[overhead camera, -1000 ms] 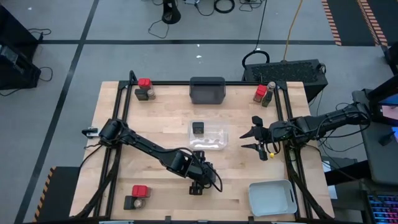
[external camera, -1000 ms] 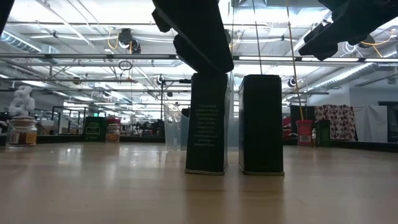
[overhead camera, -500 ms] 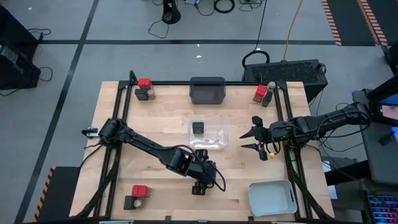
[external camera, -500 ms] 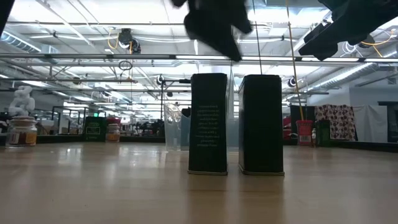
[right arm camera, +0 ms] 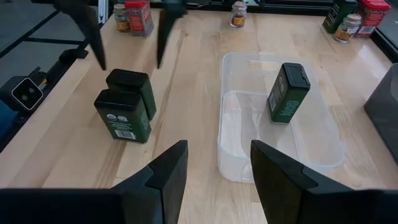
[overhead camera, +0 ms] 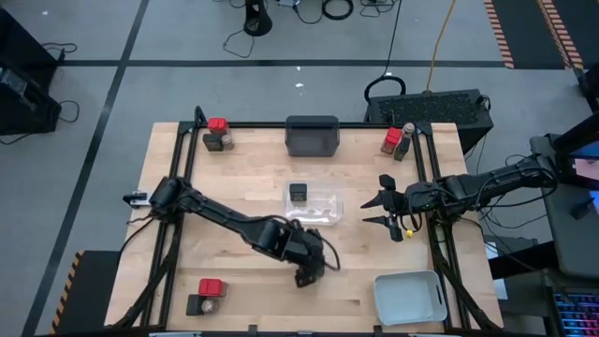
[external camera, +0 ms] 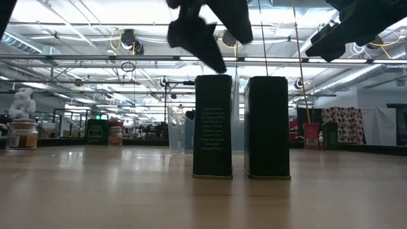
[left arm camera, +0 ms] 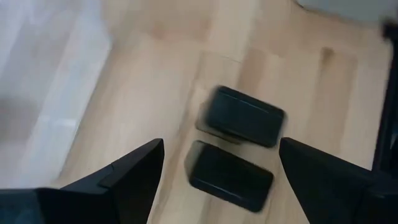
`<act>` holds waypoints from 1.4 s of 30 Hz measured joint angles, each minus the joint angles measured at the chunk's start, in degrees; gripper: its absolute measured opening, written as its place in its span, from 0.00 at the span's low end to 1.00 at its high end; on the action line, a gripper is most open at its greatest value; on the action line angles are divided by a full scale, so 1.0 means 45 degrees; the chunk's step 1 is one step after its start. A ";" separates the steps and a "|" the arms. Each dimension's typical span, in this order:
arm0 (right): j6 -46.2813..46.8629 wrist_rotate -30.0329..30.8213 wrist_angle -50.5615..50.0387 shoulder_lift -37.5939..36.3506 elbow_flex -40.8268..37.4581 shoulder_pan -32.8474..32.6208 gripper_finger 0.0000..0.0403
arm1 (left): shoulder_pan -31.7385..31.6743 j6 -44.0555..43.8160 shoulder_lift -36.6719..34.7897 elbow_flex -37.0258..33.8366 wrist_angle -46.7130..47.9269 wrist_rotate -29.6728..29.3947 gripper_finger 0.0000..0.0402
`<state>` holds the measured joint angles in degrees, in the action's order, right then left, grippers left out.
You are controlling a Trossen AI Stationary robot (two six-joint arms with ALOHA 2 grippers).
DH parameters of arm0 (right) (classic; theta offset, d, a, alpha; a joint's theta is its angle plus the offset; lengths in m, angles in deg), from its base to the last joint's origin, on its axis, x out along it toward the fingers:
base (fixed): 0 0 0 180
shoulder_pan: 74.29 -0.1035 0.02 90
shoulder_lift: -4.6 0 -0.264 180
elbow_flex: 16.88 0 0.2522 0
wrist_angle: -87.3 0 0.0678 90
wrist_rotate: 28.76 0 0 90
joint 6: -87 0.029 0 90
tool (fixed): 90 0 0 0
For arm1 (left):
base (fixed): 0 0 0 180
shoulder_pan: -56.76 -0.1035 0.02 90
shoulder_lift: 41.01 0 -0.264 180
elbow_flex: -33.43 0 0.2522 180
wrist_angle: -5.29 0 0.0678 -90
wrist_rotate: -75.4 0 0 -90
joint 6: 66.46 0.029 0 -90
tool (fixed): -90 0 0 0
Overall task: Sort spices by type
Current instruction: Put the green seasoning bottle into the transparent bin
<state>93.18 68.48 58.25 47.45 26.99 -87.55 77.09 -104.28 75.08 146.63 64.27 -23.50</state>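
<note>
Two black boxy spice containers (external camera: 212, 126) (external camera: 267, 127) stand upright side by side on their bases, near the table's near edge. In the left wrist view they show from above (left arm camera: 244, 115) (left arm camera: 230, 175). My left gripper (left arm camera: 221, 148) hangs open above them, touching neither; the low view shows it (external camera: 203, 32) clear of their tops. A third black container (right arm camera: 287, 92) stands in the clear tray (overhead camera: 328, 213). My right gripper (overhead camera: 376, 211) waits open, right of that tray.
A dark grey tray (overhead camera: 312, 136) sits at the far edge and a pale grey tray (overhead camera: 409, 298) at the near right corner. Small groups of red-topped containers and jars stand at the far left (overhead camera: 217, 136), far right (overhead camera: 396, 140) and near left (overhead camera: 208, 295).
My left gripper has risen off the left black container, drifting slightly toward the far edge and the right. That container, slightly tilted a second ago, now stands upright beside the other one.
</note>
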 joint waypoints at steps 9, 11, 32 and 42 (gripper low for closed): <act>-0.0180 -0.0003 0.0005 0.0000 0.0000 0.0005 0.39 | 0.0140 0.2482 0.0000 0.0000 0.0081 0.1446 0.81; -0.0185 -0.0004 0.0005 0.0000 0.0000 0.0005 0.39 | 0.0376 0.3831 0.0002 -0.0005 0.0081 0.1315 0.81; -0.0194 -0.0001 0.0000 0.0000 0.0000 0.0006 0.39 | 0.0725 0.5337 0.0134 -0.0019 0.0005 -0.0061 0.81; -0.0215 -0.0002 -0.0010 0.0000 0.0000 0.0005 0.39 | 0.0705 0.5607 0.0573 -0.0029 -0.0042 -0.0101 0.81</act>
<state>92.21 68.48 58.21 47.45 26.99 -87.53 80.26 -79.04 77.66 146.50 64.08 -23.96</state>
